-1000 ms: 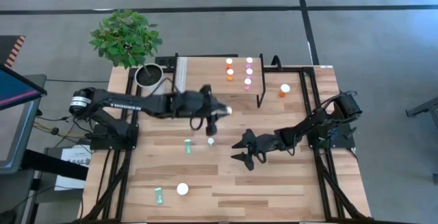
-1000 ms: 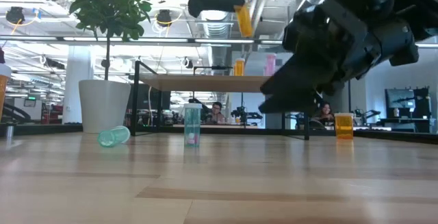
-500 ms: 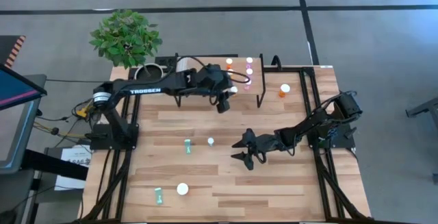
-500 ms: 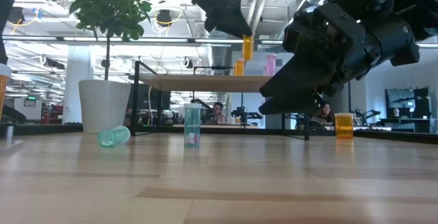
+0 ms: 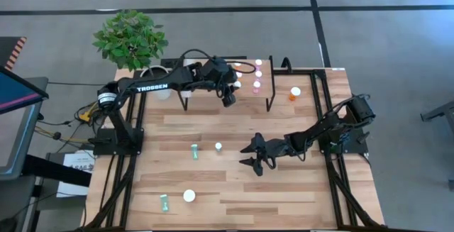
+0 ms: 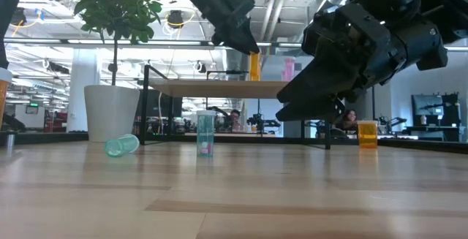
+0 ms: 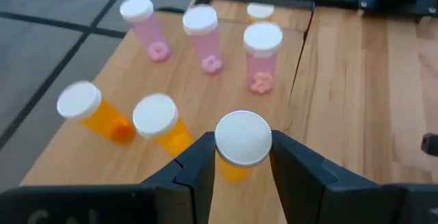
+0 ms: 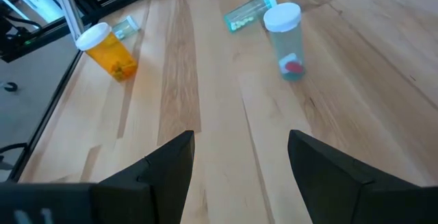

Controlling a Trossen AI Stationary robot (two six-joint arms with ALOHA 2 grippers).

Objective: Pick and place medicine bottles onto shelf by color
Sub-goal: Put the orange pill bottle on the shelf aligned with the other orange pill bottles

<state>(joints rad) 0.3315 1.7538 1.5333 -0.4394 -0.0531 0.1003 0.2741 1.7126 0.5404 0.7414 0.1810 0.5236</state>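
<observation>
My left gripper (image 5: 235, 86) is over the shelf (image 5: 206, 63) at the table's far edge, shut on an orange medicine bottle (image 7: 233, 172). Two orange bottles (image 7: 156, 116) and three pink ones (image 7: 200, 22) stand on the shelf board beside it. My right gripper (image 5: 254, 155) hangs open above the middle of the table and holds nothing. On the table, one teal bottle (image 8: 284, 39) stands upright, another teal bottle (image 8: 248, 10) lies on its side, and a wider orange bottle (image 8: 106, 49) stands farther off. My left gripper pinches the orange bottle's white cap (image 7: 243, 138) between its two fingers (image 7: 198, 162), coming from above and pointing down. The bottle hangs upright below them, next to the other orange bottles. In the low view its base (image 6: 253, 79) is level with the shelf top; whether it touches, I cannot tell.
A white plant pot (image 5: 154, 78) stands at the shelf's left end. A single orange bottle (image 5: 294, 91) stands on the table right of the shelf. Another teal bottle (image 5: 164, 202) lies near the near-left corner. Bare shelf board (image 7: 321, 101) lies beside the pink bottles.
My left gripper has carried the orange bottle from above the middle of the table toward the far edge and over the shelf. It then came down until the bottle sits level with the orange ones there. It has stayed shut on the cap.
</observation>
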